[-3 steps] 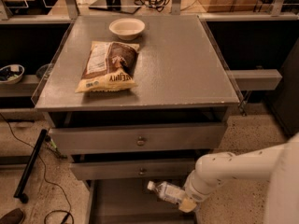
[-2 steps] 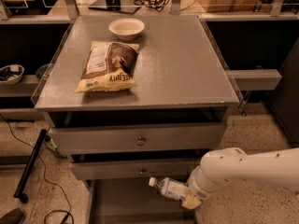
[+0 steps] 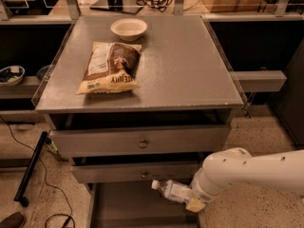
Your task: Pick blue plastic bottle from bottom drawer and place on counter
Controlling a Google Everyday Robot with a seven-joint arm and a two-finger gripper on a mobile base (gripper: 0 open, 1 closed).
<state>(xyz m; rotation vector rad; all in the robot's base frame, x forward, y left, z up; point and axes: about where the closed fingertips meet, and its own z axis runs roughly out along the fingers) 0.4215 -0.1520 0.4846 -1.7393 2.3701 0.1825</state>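
The blue plastic bottle (image 3: pixel 170 190) lies on its side with its white cap pointing left, held just above the flat grey floor of the open bottom drawer (image 3: pixel 133 207). My gripper (image 3: pixel 194 201) sits at the end of the white arm that reaches in from the right, and it is shut on the bottle's base end. One yellowish finger pad (image 3: pixel 195 205) shows under the bottle. The counter (image 3: pixel 185 65) is the speckled grey top above the drawers.
A yellow-brown snack bag (image 3: pixel 111 68) and a white bowl (image 3: pixel 128 29) rest on the counter's left and back. Two knobbed drawers (image 3: pixel 142 143) stand slightly open above the bottom one. Dark side shelves flank the cabinet, and cables and a black pole (image 3: pixel 31 167) lie on the floor at left.
The bottle has shifted slightly up with the gripper. The white forearm has swung down to a more level pose.
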